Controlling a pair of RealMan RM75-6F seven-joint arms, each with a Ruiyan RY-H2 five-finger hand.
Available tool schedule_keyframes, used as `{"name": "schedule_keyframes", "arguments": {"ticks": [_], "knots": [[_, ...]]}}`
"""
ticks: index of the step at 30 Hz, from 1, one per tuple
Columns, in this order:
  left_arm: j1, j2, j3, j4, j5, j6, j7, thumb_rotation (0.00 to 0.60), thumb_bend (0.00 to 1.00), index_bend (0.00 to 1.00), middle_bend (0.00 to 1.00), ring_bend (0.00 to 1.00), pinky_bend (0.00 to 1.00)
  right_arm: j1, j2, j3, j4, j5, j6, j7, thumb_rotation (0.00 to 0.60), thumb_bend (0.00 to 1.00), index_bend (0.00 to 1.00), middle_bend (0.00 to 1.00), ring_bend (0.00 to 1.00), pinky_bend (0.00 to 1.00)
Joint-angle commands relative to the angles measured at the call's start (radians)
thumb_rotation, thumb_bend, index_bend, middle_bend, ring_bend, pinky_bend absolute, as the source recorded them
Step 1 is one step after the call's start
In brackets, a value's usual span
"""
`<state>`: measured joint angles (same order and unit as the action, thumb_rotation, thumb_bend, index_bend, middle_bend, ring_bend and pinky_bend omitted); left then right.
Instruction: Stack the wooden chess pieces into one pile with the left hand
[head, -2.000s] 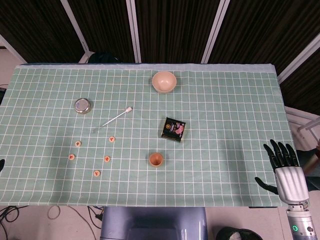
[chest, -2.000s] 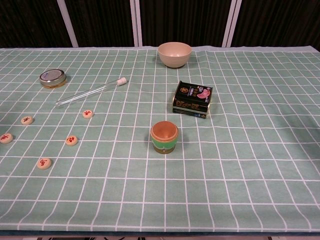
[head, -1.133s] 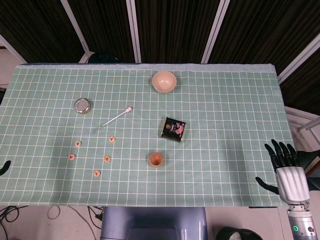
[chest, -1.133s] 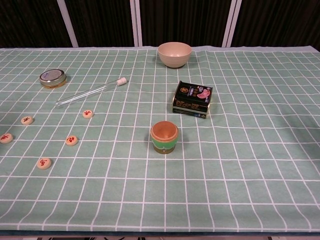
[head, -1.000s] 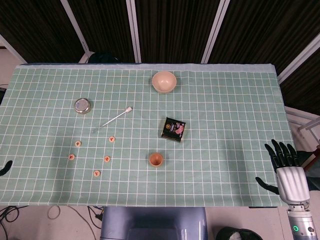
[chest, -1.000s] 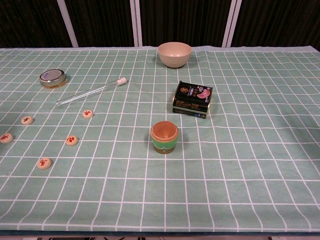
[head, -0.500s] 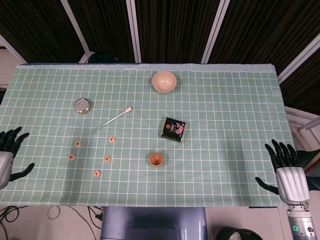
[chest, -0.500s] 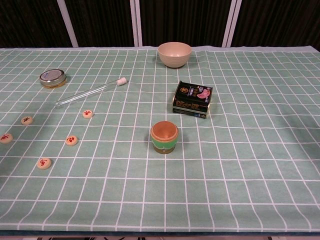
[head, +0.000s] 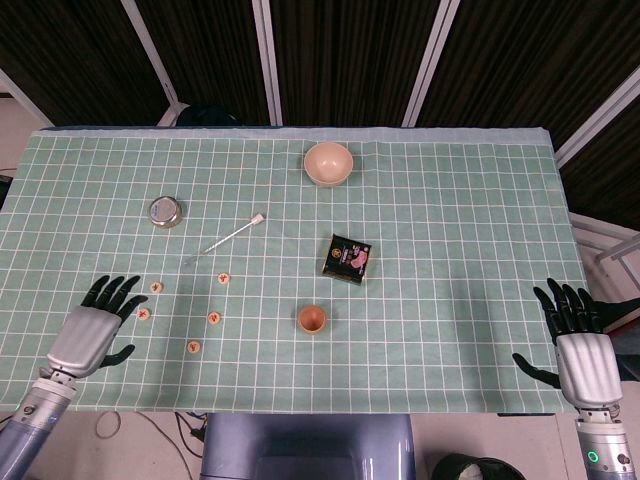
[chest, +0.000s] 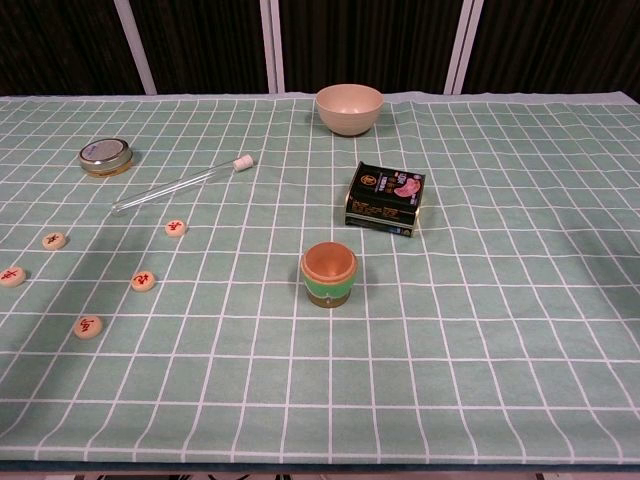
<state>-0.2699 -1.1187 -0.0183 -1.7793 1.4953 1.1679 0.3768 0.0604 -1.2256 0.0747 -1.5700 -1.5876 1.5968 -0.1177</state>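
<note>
— What does the head view give you that the chest view lacks?

— Both my hands; my left hand (head: 92, 325) is over the cloth (head: 450, 220) near its front-left corner, fingers spread and holding nothing; my right hand (head: 578, 345) is over the right edge, fingers likewise apart and empty; the chest view shows neither.

— And the pieces?

— Five discs, lying singly, none stacked; in the head view one piece (head: 143, 314) sits just beside my left fingertips (head: 128, 284), another (head: 156, 287) just above it, a third (head: 224, 278) further in, a fourth (head: 213, 318) toward the cup (head: 312, 319), the fifth (head: 193, 347) nearest the front edge; the chest view shows their red marks plainly, which the head view blurs.

— Room to move?

— Open cloth lies between the pieces and the cup; the tube (head: 228, 238) lies slanted just behind the pieces, the tin (head: 165, 211) further back on the left; the box (head: 346, 258) and bowl (head: 328, 163) stand well apart on the far side; the right third is bare cloth up to its edge.
</note>
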Motion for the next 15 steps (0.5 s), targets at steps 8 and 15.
{"name": "schedule_keyframes", "arguments": {"ticks": [8, 15], "knots": [[-0.051, -0.132, 0.036, 0.103, -0.005, -0.075, 0.051, 0.600, 0.20, 0.31, 0.00, 0.00, 0.00, 0.000, 0.002, 0.004, -0.001, 0.006, -0.001, 0.004, 0.600, 0.23, 0.09, 0.01, 0.02, 0.00], [-0.072, -0.214, 0.038, 0.152, -0.007, -0.086, 0.084, 0.600, 0.23, 0.36, 0.00, 0.00, 0.00, 0.000, 0.004, 0.006, -0.003, 0.010, -0.002, 0.008, 0.600, 0.23, 0.09, 0.01, 0.02, 0.00]]}}
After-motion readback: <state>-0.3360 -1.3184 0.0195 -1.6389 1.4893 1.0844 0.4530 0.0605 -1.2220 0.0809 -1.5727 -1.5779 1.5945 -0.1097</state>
